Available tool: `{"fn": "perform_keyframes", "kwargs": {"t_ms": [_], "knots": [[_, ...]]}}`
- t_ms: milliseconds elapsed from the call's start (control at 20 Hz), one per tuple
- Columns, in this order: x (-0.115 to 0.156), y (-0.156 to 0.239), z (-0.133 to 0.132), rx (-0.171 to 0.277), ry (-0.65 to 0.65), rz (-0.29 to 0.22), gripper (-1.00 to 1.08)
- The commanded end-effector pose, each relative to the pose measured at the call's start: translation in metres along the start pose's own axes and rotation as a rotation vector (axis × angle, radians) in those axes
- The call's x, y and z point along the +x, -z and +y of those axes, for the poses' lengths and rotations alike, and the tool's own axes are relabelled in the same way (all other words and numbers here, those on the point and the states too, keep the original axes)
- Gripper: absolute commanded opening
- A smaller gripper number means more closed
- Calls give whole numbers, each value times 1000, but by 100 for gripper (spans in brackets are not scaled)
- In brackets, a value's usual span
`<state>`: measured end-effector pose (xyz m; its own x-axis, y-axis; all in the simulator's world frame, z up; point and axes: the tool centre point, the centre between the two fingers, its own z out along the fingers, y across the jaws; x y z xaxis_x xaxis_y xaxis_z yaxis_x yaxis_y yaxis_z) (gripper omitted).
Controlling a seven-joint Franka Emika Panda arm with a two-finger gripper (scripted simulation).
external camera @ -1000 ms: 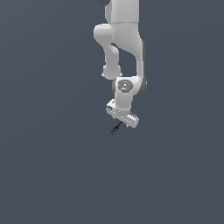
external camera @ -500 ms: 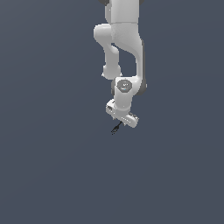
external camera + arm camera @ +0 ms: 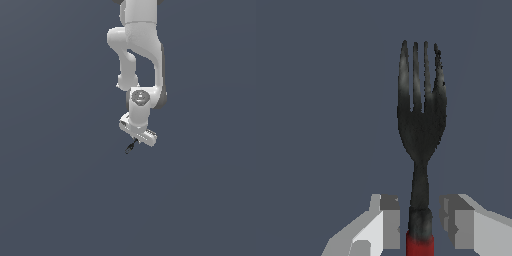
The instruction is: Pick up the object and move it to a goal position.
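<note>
The white arm [image 3: 141, 55] hangs straight down over plain dark grey ground, wrist tilted. At its tip the gripper [image 3: 134, 141] points down, a tiny black fork [image 3: 130, 147] poking out below toward the exterior view's left.

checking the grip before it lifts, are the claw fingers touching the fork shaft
Yes, both fingers are closed on the fork.

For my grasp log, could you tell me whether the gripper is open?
No, it is closed on the fork: in the wrist view both fingers flank it.
</note>
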<state>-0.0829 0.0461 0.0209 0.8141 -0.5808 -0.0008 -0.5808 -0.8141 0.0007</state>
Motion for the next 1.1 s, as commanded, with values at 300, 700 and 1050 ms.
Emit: {"fn": "perform_keyframes", "kwargs": {"t_ms": [300, 700, 1050], "knots": [[44, 39, 3, 0, 0, 1, -100], [105, 92, 5, 0, 1, 2, -100], [155, 134, 7, 0, 1, 2, -100]]}}
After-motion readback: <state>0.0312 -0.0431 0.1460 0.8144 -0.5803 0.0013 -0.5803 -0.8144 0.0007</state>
